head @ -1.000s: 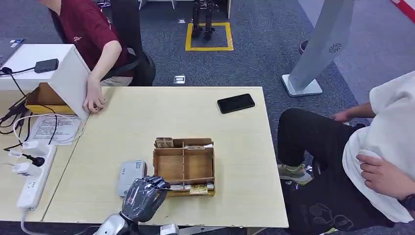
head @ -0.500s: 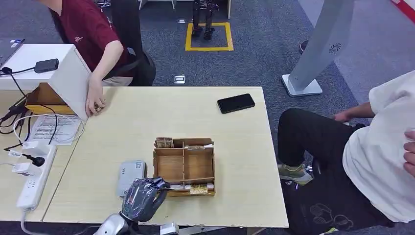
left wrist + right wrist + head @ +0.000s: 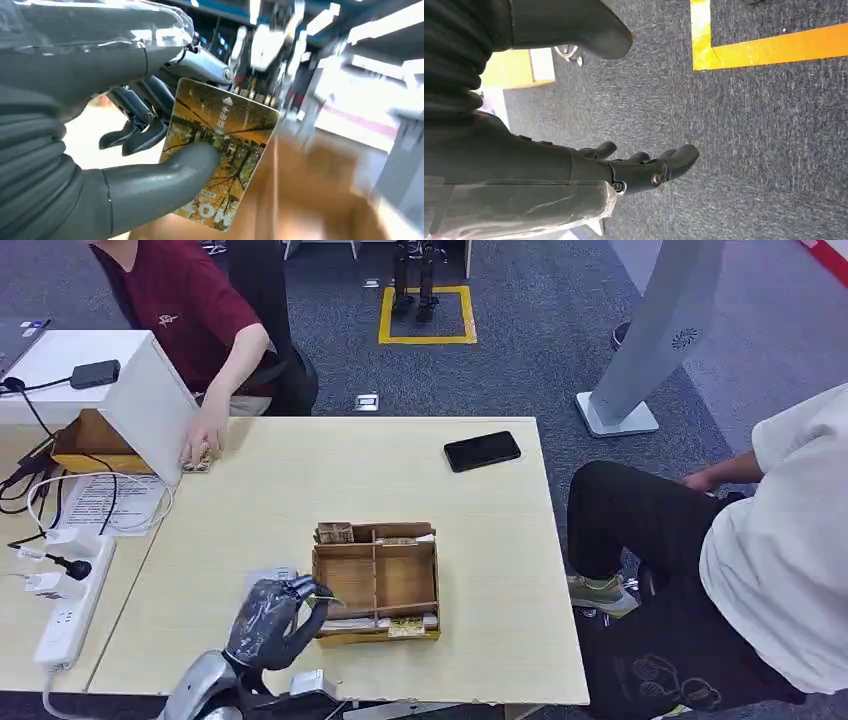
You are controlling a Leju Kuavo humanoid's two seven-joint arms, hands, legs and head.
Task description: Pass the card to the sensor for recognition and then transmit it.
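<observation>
Light wood table (image 3: 300,480), wooden divided tray (image 3: 376,580) near the front edge, small grey card reader (image 3: 262,578) just left of it. Since a second ago the left hand (image 3: 268,620) has lifted up and back from the tray's front slot and shifted left, now sitting over the reader and hiding most of it. Left wrist view: the card (image 3: 220,155), orange autumn-tree print, is pinched between the thumb and the dark fingers (image 3: 134,131), so the pick looks done and the scan step is next. The card doesn't touch the reader. Right hand (image 3: 624,170) hangs over grey carpet, fingers loosely apart, nothing in it. Person in red (image 3: 190,310) at the far left has leaned in, their hand (image 3: 205,440) now at the white box (image 3: 120,390). Black phone (image 3: 482,450) unchanged
</observation>
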